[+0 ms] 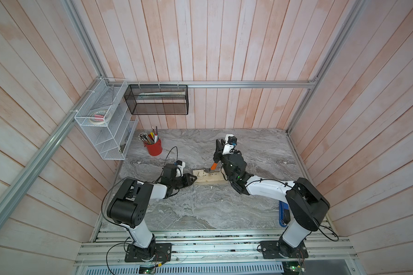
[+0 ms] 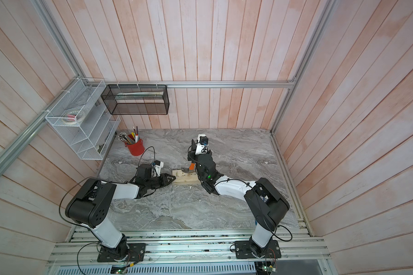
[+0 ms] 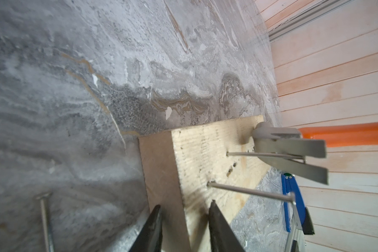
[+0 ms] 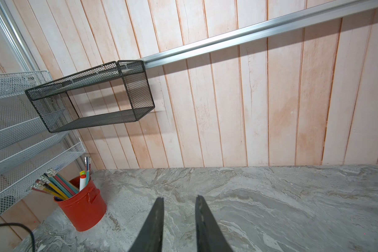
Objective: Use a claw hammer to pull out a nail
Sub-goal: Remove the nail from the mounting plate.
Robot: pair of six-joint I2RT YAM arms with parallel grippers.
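Aluminium mounting rail point(image 1: 212, 248) carrying both arm bases point(image 1: 148, 252), foremost in both top views; behind it the grey marbled bench point(image 1: 200, 209). Wooden block point(image 1: 210, 179), mid-bench, lying flat; left jaws straddle its left end, part-way open, not yet gripping the wood between them. Claw hammer point(image 1: 207, 170): steel head bearing on the block's nailed top face near the back edge, orange handle rising toward the right arm point(image 1: 267, 188); right jaws closed hard on the handle, pointing at the back wall point(image 1: 224, 47). Red pot point(image 1: 154, 148) of pencils, back left, well apart. Left wrist view: two dark fingers point(image 3: 153, 229) astride the block's near end; hammer's forked claw with a standing nail point(image 3: 260, 154) in its slot; second nail point(image 3: 249, 192) standing just beside, free of the claw; loose nail point(image 3: 45, 218) flat on the bench. Right wrist view: fingertips point(image 4: 155, 218) narrowly apart over the bench; red pot near; black mesh basket point(image 4: 138, 91) on the back wall.
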